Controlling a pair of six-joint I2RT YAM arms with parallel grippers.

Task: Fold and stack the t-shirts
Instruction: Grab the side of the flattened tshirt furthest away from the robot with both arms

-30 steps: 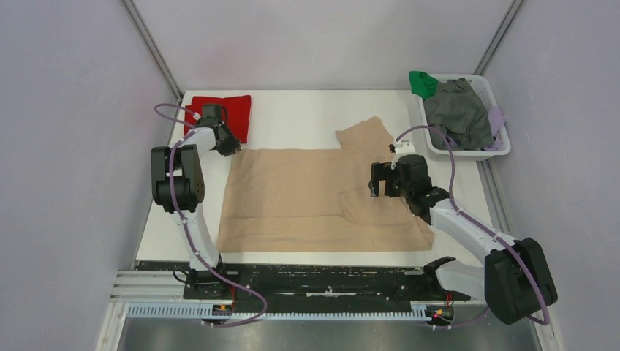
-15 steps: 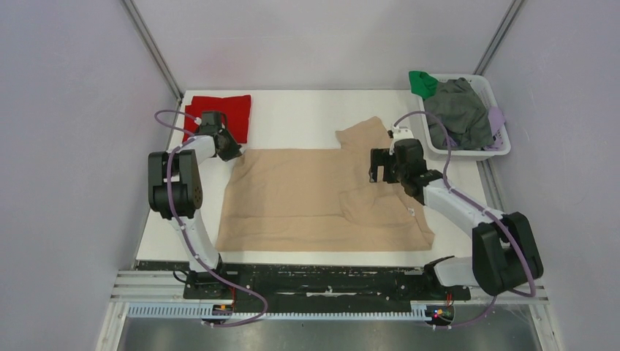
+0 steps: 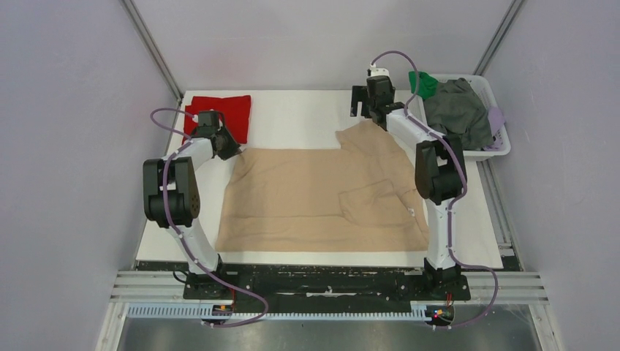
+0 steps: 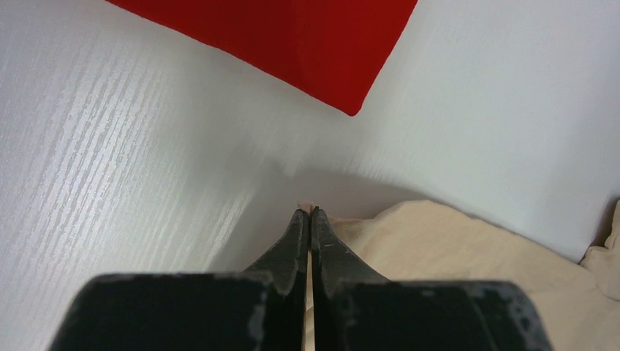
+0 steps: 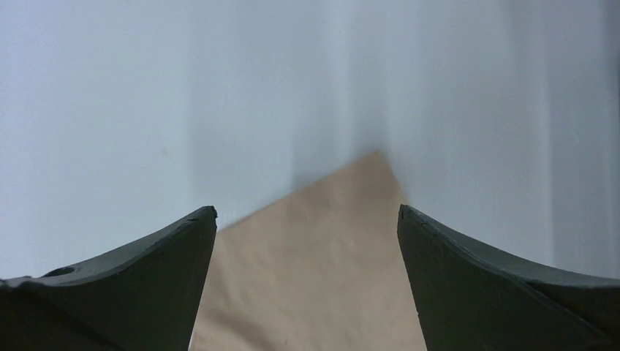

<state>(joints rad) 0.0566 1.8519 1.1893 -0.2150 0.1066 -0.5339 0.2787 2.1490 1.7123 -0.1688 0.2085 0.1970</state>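
While your left hand (image 4: 305, 213) pinches the beige t-shirt (image 4: 468, 248) corner, your spread right hand (image 5: 306, 210), closing early, could miss the sleeve tip (image 5: 362, 183) ahead.

Left wrist view: the red shirt (image 4: 292, 36) runs off the top edge, the beige shirt (image 4: 453, 263) off the right and bottom. The closed left gripper (image 4: 308, 213) hides the cloth corner it pinches. From above, the right arm (image 3: 437, 164) covers part of the beige shirt's right edge.
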